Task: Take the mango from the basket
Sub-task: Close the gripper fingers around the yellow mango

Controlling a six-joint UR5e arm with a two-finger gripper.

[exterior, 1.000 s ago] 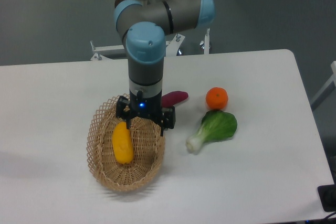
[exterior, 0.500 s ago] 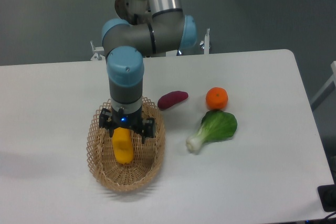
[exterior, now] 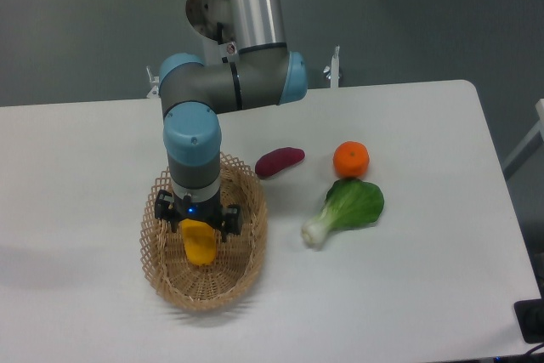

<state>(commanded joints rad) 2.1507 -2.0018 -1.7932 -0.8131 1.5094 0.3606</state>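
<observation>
The yellow-orange mango (exterior: 201, 248) lies lengthwise in the oval wicker basket (exterior: 248, 263) at the table's front left. My gripper (exterior: 197, 224) hangs straight down into the basket over the mango's far end. Its black fingers (exterior: 161, 210) stand spread to either side of the fruit, so it looks open. The wrist hides the mango's upper half, and I cannot see whether the fingertips touch it.
A purple sweet potato (exterior: 279, 161) lies just beyond the basket's right rim. A round orange citrus (exterior: 351, 159) and a green bok choy (exterior: 347, 208) sit to the right. The arm's elbow (exterior: 229, 82) reaches over the table's back edge.
The gripper has moved left and lower, from the basket's far right rim to directly over the mango. It now covers the fruit's top half. The mango has stayed put.
</observation>
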